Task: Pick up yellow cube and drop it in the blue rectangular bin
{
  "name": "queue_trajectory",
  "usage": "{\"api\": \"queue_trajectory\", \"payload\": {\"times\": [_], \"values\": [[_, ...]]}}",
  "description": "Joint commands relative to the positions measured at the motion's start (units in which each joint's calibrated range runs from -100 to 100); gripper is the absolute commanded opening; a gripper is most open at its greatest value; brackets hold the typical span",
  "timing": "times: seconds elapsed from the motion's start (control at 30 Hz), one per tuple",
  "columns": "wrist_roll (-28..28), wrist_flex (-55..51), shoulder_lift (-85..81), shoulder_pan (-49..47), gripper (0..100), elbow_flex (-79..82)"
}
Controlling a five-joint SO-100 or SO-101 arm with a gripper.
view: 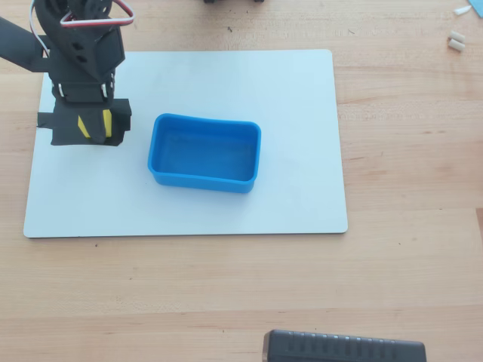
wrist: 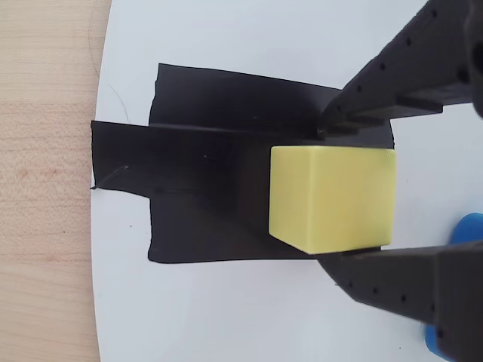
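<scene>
In the wrist view, the black fingers [wrist: 339,196] are pressing on the top and bottom faces of the yellow cube [wrist: 332,197], holding it over a black tape patch [wrist: 204,188] on a white board [wrist: 226,45]. In the overhead view, the arm [view: 79,53] is reaching over the board's [view: 287,83] upper left corner, where slivers of the cube [view: 107,123] are showing between the fingers [view: 94,124]. The blue bin [view: 204,181] is sitting open near the board's middle, just right of the arm, with the wooden tabletop [view: 407,151] lying all around.
</scene>
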State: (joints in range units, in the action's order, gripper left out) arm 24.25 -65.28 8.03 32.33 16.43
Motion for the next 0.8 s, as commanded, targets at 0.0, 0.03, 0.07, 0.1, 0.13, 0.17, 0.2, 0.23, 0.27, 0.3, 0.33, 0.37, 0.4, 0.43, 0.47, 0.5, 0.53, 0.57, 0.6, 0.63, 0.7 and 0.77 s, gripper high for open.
{"api": "queue_trajectory", "payload": {"times": [0.0, 0.03, 0.07, 0.1, 0.13, 0.17, 0.2, 0.23, 0.27, 0.3, 0.33, 0.37, 0.4, 0.43, 0.47, 0.5, 0.53, 0.57, 0.6, 0.63, 0.7, 0.77], "values": [[-1.61, -0.12, -0.37, -0.77, 16, -4.34], [-1.95, -0.45, -0.65, -0.94, 15, -4.25], [-2.54, -0.61, -1.02, -1.02, 13, -4.16], [-3.08, -1.11, -1.48, -1.11, 12, -4.16], [-3.52, -1.93, -2.51, -1.37, 12, -4.07], [-3.96, -3.01, -3.62, -1.62, 12, -4.07], [-4.49, -4.0, -5.39, -1.97, 12, -3.89], [-5.23, -4.91, -7.15, -2.22, 12, -3.8], [-5.96, -6.48, -8.73, -2.65, 12, -4.34], [-6.64, -7.71, -10.4, -3.25, 12, -4.52], [-7.52, -9.45, -12.07, -4.03, 12, -4.98], [-8.4, -11.18, -13.65, -4.97, 11, -5.52], [-9.33, -12.92, -15.42, -6.08, 11, -5.89], [-10.16, -14.24, -17.18, -7.28, 11, -6.16], [-11.09, -15.64, -18.67, -8.57, 11, -6.71], [-12.06, -17.21, -19.51, -9.77, 11, -7.61], [-13.24, -18.86, -19.88, -11.06, 10, -8.89], [-14.41, -19.77, -20.25, -12.17, 10, -9.52], [-15.58, -20.68, -20.62, -13.29, 10, -9.98], [-16.56, -21.17, -20.99, -14.49, 10, -9.98], [-17.63, -21.09, -23.13, -17.23, 10, -8.43], [-18.27, -19.52, -26.66, -20.06, 10, -6.16]]}}
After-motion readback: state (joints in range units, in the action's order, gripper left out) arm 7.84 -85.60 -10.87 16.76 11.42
